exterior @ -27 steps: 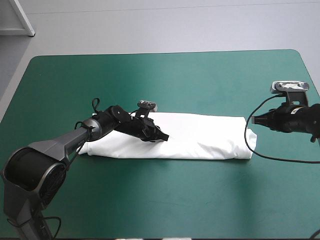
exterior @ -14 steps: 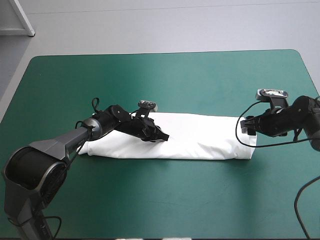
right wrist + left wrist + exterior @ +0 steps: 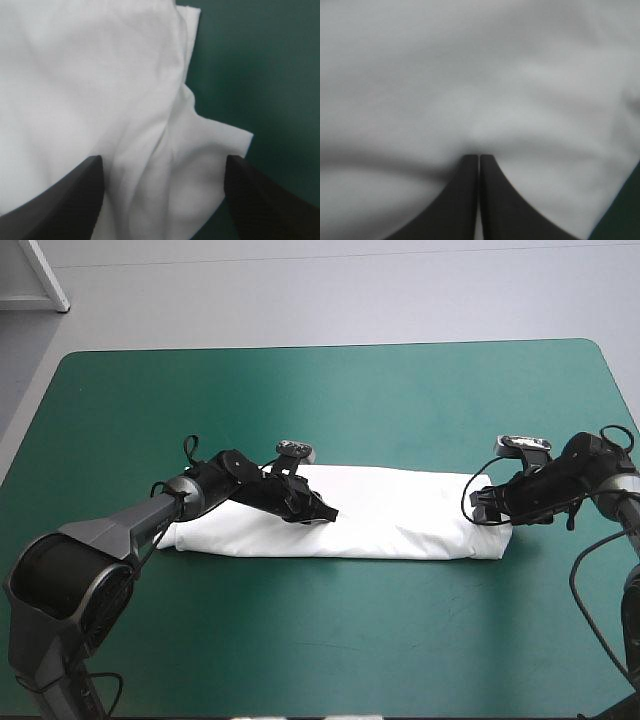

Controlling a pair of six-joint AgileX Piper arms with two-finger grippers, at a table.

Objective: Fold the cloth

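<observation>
1. The right gripper (image 3: 482, 506) has come in from near the table's right edge and now sits at the right end of the T-shirt (image 3: 400, 515), its arm bent in low over the cover.
2. The left gripper (image 3: 325, 512) stays where it was, on top of the shirt a little left of its middle; the shirt itself has not shifted.
3. The left wrist view shows the left gripper (image 3: 479, 158) with its black fingers closed together in one pointed arch. Their tips press against the white cloth (image 3: 470, 75), which puckers slightly around them.
4. In the right wrist view the right gripper (image 3: 164, 158) is spread wide, each black finger (image 3: 65, 195) standing out toward a side. The shirt's layered end (image 3: 100, 80) lies between and ahead of them, not gripped.
5. The T-shirt lies as a long folded band across the middle of the table, running left to right, its right end creased and showing stacked edges.
6. The table (image 3: 330, 400) wears a teal-green cover, bare around the shirt on every side.
7. Pale grey floor (image 3: 330, 290) shows beyond the far edge.
</observation>
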